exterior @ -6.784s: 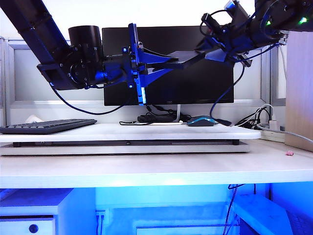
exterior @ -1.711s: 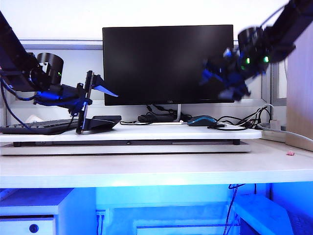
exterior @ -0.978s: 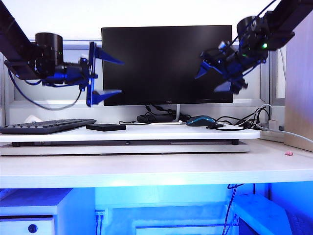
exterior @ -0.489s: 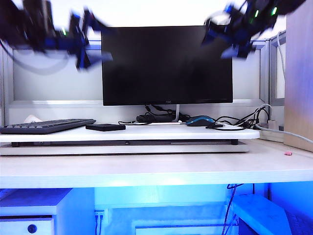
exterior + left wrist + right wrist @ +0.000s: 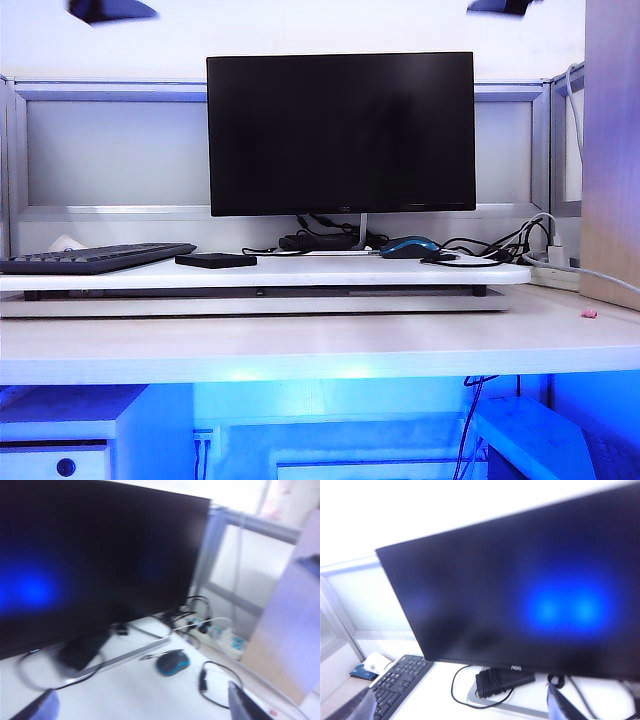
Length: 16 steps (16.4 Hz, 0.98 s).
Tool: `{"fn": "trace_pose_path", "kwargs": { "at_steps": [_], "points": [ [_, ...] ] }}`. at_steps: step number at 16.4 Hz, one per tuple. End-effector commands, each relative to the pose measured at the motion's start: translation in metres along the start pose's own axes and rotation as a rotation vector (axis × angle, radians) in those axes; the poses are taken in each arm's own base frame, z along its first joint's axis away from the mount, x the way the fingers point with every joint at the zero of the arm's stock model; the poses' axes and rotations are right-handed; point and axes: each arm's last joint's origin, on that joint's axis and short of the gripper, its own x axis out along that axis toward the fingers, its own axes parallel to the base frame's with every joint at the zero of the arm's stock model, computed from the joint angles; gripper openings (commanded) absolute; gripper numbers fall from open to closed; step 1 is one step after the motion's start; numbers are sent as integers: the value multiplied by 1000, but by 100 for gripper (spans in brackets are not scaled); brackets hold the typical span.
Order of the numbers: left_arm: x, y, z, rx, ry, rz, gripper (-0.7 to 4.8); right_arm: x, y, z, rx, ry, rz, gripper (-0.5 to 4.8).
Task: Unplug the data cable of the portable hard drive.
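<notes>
- At the far left, high above the bench, the left gripper (image 5: 140, 709) hung near the upper edge of the exterior view. Its jaws stood fully apart and held nothing.
- Below it, a long black keyboard (image 5: 95, 257) lay on the white bench (image 5: 300, 271).
- Just beside the keyboard's right end lay the small flat black portable hard drive (image 5: 215, 260), flat on the bench, with no cord visibly joined to it.
  - It looked rigid and light, with a smooth casing likely to slip. A pinch across its two long edges would probably hold best.
- Behind the middle stood a wide black flat-screen monitor (image 5: 340, 130).
- Right of the monitor's foot sat a rounded blue-and-black mouse (image 5: 408, 246).
- Near the mouse, well apart from the drive, the thin black data cable (image 5: 202, 682) lay in a loose loop with its small plug free, so the unplugging looked done.
  - The cord appeared limp and very light and would flop if lifted mid-length. The stiff plug was the surer place to take hold, pulled straight rather than bent, as such plugs are fragile.
- At the far right, equally high, the right gripper (image 5: 455, 707) had its jaws spread as wide, with nothing between them.
</notes>
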Motion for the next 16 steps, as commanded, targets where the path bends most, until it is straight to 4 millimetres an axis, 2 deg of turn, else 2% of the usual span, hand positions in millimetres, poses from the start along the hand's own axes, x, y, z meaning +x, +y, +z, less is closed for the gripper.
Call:
{"fn": "trace_pose_path", "kwargs": {
  "at_steps": [1,5,6,7,10,14,16],
  "points": [
    [-34,-18,29,58,-37,93,479,-27,17,26,-60,6,-4,441],
    [-80,-54,57,108,-33,129,479,-70,44,59,-83,6,7,441],
    [-101,-68,69,134,-65,142,479,-94,57,74,-110,-13,13,441],
    [-122,-91,82,168,-106,139,479,-127,75,90,-126,-9,17,441],
    [-144,-113,85,180,-84,157,479,-163,92,101,-167,12,4,441],
    [-171,-138,85,189,-47,193,479,-204,109,106,-183,70,-13,441],
    [-191,-159,88,214,-68,187,479,-227,119,108,-182,74,-12,440]
  ]
}}
